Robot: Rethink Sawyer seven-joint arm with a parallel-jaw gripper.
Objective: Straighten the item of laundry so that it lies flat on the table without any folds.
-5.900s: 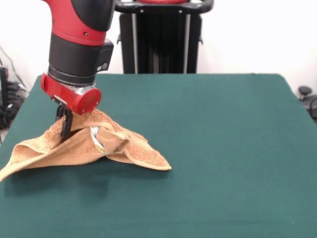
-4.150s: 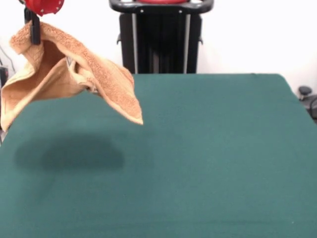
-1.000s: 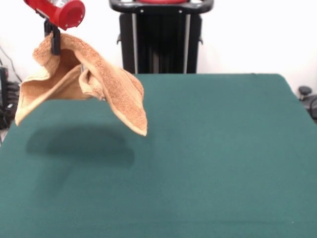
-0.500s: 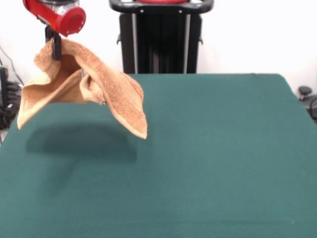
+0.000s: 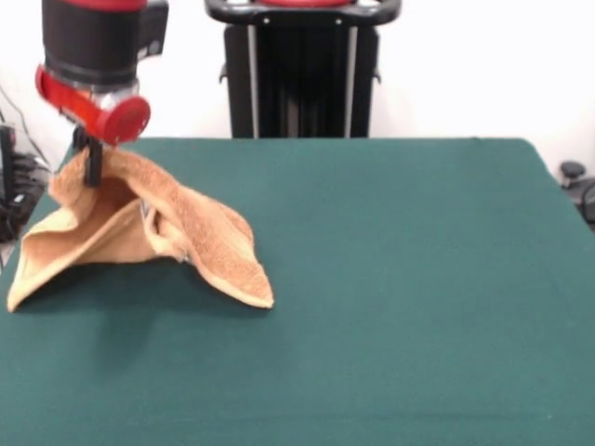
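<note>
Hand: the hand (image 5: 91, 160) sits at the upper left of the frame, below a red collar and black wrist, its dark fingers (image 5: 92, 167) closed tight on the top of the towel.
Towel: the orange-tan towel (image 5: 139, 232) hangs from that pinch in a tent shape at the left of the frame, bunched and folded, nowhere near flat.
Towel corners: one corner reaches the far left edge of the frame low down, another points toward lower centre-left; both look to be touching the surface.
Surface: dark green surface (image 5: 400, 279) fills most of the frame, with a shadow under the towel.
Stand: a black stand (image 5: 302, 70) rises at top centre, behind the surface.
</note>
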